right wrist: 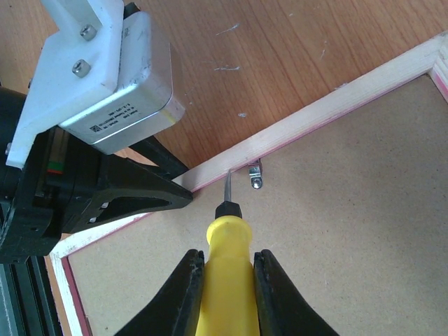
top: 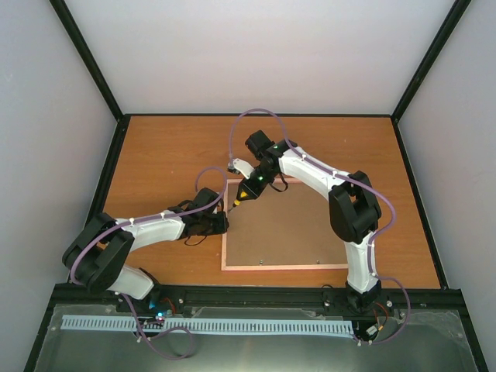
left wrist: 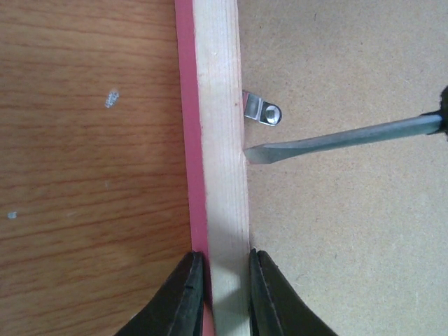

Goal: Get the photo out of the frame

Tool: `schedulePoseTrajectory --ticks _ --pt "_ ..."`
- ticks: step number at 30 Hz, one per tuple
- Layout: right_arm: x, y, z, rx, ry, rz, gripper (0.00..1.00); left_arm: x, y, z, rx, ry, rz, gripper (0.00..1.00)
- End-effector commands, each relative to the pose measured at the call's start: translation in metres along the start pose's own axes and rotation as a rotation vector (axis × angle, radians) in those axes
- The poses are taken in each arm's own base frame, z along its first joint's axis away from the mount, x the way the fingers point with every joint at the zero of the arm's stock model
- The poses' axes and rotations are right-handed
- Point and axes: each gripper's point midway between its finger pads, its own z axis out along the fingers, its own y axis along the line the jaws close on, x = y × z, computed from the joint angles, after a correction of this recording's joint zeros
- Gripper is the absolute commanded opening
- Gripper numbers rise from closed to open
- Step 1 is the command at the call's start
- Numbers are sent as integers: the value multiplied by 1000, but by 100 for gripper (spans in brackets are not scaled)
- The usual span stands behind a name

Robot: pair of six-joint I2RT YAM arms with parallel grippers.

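The frame (top: 227,232) lies face down on the table, its pink edge and pale wooden rail (left wrist: 220,140) around a brown backing board (top: 287,229). The photo is hidden under the board. My left gripper (left wrist: 222,280) is shut on the frame's left rail. My right gripper (right wrist: 227,280) is shut on a yellow-handled screwdriver (right wrist: 225,245). The screwdriver's flat blade tip (left wrist: 255,154) touches the seam between rail and board. A small metal clip (left wrist: 260,110) sits just beyond the tip, turned over the board; it also shows in the right wrist view (right wrist: 256,175).
The wooden table (top: 170,155) has black posts at its far corners and pale walls behind. More small clips (top: 262,262) sit along the frame's near rail. The left arm's camera housing (right wrist: 112,77) is close beside the screwdriver.
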Motion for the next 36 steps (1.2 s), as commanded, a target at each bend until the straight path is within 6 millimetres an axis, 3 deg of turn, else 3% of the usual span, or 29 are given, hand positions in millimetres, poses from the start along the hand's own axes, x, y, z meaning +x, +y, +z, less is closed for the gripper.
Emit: schedulePoseTrajectory --ticks 1,24,29,36 --pt "0 -10 6 54 23 7 3 23 8 7 -16 79 -14 1" --pt "0 -39 -1 218 51 40 3 22 12 3 -35 61 -12 1" --pt "6 -21 -31 240 51 41 3 19 13 0 -48 52 -17 1" --pt "35 11 -80 258 23 -17 3 6 13 -5 -80 8 -3 1"
